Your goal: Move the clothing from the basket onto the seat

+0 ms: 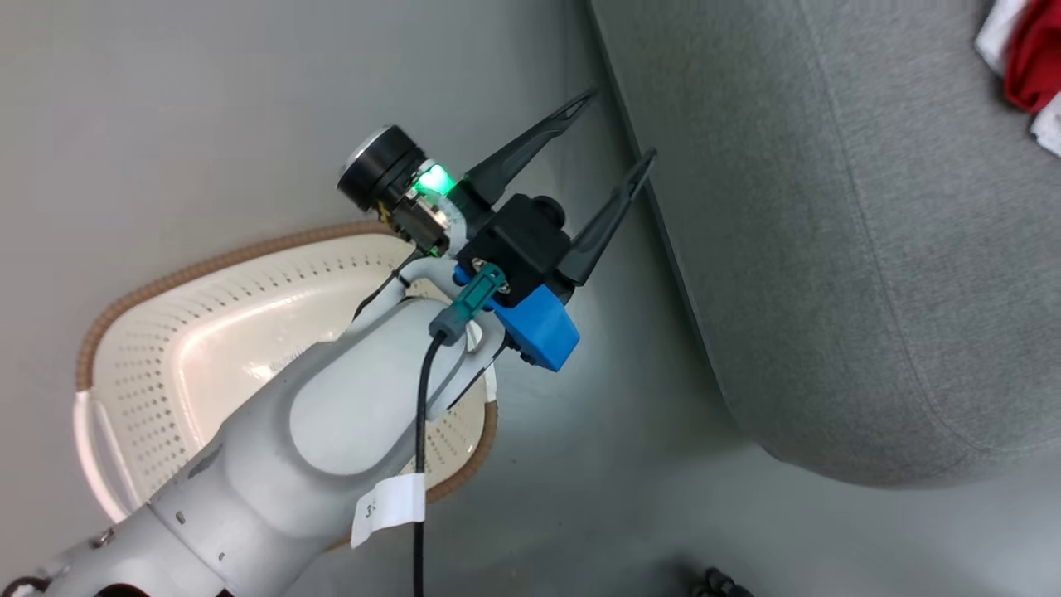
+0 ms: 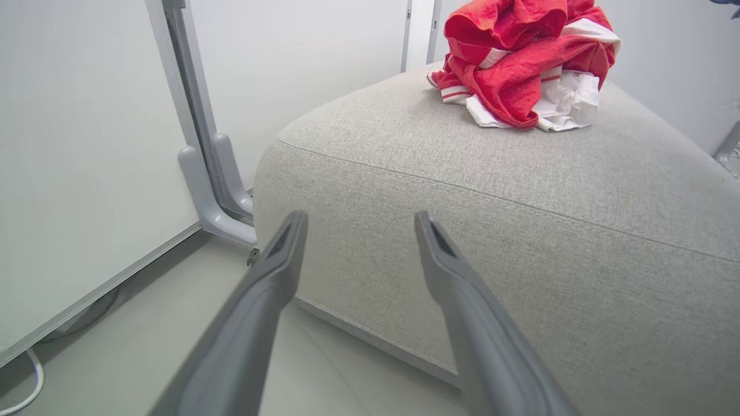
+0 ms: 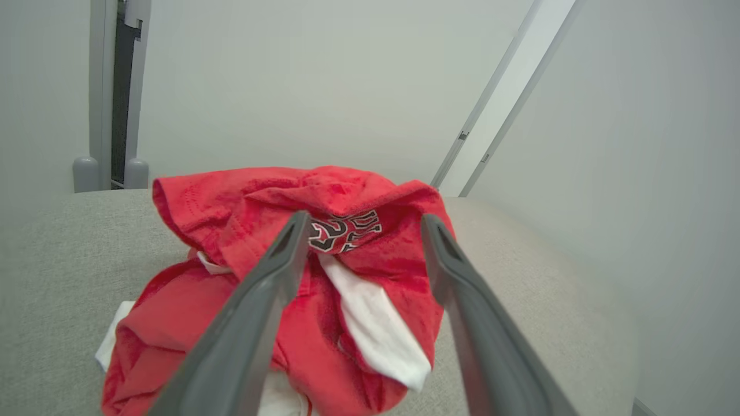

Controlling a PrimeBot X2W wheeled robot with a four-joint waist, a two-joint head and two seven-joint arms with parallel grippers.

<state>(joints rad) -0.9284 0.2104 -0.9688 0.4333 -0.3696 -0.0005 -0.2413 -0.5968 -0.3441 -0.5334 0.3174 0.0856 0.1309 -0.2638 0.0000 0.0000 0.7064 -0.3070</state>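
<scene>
Pointing level at crumpled bright red sports clothing (image 3: 248, 214) on the large grey fabric seat (image 3: 58, 260), our right gripper (image 3: 361, 222) stands spread; our left gripper (image 2: 361, 219), spread too, faces the seat's side.

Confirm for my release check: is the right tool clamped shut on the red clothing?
No, the right tool has its fingers wide apart, and the clothing lies heaped on the seat.

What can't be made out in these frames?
- Head view: basket partly hidden by the left forearm; whether it is empty cannot be told.
- Head view: clothing cut off by the frame edge.
- Right wrist view: lettering creased, partly behind the fingers.
</scene>
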